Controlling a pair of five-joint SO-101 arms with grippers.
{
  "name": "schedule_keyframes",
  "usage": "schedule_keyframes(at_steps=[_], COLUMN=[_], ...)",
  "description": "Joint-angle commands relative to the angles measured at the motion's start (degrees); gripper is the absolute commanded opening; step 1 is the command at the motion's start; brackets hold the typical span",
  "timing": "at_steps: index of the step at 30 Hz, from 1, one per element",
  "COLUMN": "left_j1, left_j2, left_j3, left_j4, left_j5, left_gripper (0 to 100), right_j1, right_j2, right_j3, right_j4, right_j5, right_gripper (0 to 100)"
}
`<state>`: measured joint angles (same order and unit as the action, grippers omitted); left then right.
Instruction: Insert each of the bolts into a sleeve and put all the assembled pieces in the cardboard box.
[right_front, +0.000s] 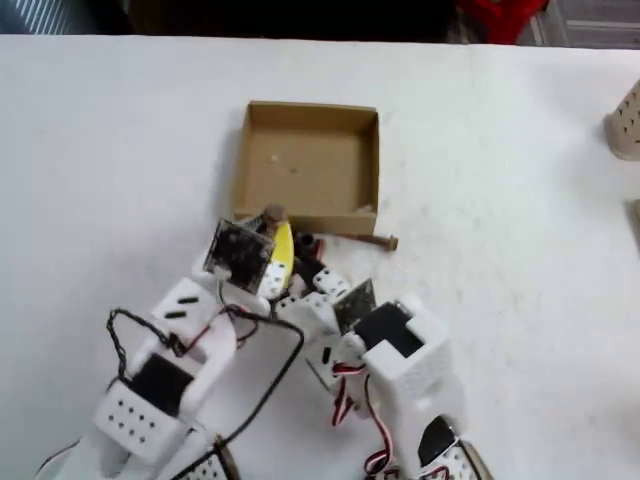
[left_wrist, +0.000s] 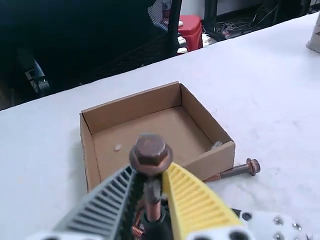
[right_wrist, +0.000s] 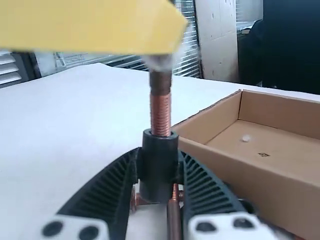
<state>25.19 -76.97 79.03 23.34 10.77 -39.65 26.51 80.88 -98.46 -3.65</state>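
The open cardboard box (right_front: 246, 160) stands mid-table. Just in front of its near wall, my left gripper (left_wrist: 150, 176), with one grey and one yellow finger, is shut on a copper bolt (left_wrist: 151, 151) held upright, head up. Below it my right gripper (right_wrist: 159, 172), with black fingers, is shut on a black sleeve (right_wrist: 159, 159). The bolt's threaded shank (right_wrist: 161, 107) enters the top of the sleeve. In the high view both grippers meet at the bolt (right_front: 272, 215). A loose bolt (right_front: 368, 240) lies on the table against the box's front corner.
More copper bolts (right_wrist: 172, 215) lie on the table under my right gripper. A beige perforated block (right_front: 625, 125) stands at the right edge. Black cable (right_front: 270, 385) loops over the left arm. A small white speck (left_wrist: 118, 147) lies on the box's floor.
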Motion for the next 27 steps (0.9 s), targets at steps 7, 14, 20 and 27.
schedule_keyframes(at_steps=[7, 14, 20, 27], left_j1=[0.8, -0.1, -2.8, -5.9], left_j2=[-4.9, -1.5, -1.5, -1.2], left_j3=[3.3, 0.6, -2.8, -1.5], left_j4=[-2.3, -2.5, -8.3, -9.2], left_j5=[1.8, 1.7, 1.8, 10.0], left_gripper=[2, 2, 2, 2], right_j1=[1.3, 1.0, 1.0, 1.1], right_j2=[-3.4, -3.0, -2.9, -2.9], right_j3=[0.1, 0.1, 0.1, 0.1], right_j4=[-1.7, -1.6, -1.5, -1.6], right_j5=[-0.3, -0.1, -0.1, -0.1], right_gripper=[1.7, 1.7, 1.7, 1.7])
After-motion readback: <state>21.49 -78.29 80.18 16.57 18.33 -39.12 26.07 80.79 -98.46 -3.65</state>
